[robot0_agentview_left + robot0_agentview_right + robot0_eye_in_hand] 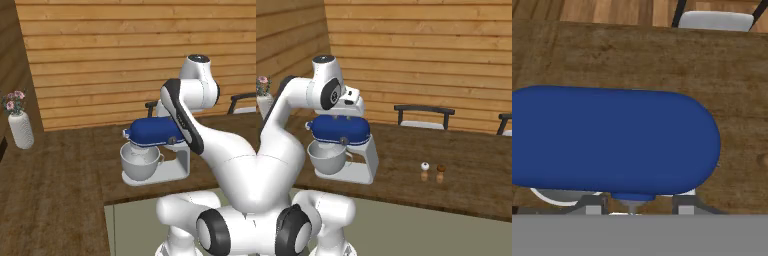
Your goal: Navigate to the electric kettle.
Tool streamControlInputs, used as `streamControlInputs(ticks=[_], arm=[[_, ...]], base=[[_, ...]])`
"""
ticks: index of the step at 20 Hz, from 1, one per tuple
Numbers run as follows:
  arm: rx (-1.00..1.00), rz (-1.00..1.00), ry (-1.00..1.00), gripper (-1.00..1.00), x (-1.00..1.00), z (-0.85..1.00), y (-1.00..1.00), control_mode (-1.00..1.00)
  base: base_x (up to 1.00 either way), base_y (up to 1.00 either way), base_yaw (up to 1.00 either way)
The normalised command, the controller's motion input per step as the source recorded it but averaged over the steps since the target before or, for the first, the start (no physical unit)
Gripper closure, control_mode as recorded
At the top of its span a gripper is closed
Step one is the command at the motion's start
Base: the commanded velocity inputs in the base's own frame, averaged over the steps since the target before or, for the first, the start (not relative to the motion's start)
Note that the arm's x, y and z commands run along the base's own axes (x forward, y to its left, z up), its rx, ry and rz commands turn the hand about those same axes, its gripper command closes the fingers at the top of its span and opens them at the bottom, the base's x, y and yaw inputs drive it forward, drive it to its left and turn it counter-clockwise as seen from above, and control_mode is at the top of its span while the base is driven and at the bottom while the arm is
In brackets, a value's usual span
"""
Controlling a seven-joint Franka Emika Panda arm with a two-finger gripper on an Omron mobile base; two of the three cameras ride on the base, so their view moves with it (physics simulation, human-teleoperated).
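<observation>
A dark wooden counter point(466, 165) carries the things. On it stands a blue mixer point(341, 150) with a white bowl point(327, 157), on its grey base. To the right of the mixer, well apart, two small shakers point(432, 172) stand just beside each other, one with a white top and one brown. Far to the left, a white vase point(21, 130) with pink flowers stands near the wall.
</observation>
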Motion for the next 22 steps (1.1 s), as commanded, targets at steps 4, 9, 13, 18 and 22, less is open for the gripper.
streamControlInputs(ticks=[4,9,13,18,22], arm=[[0.00,0.00,0.00,-1.00,-0.47,0.00,0.00,-1.00],[0.00,-0.04,-0.01,-1.00,-1.00,0.00,0.00,-1.00],[0.00,-0.03,-0.03,-1.00,-1.00,0.00,0.00,-1.00],[0.00,-0.01,0.01,-1.00,-0.79,0.12,0.00,-1.00],[0.00,0.00,0.02,-1.00,-0.39,0.20,0.00,-1.00]], base=[[0.00,0.00,0.00],[0.00,0.00,0.00],[0.00,0.00,0.00],[0.00,0.00,0.00],[0.00,0.00,0.00]])
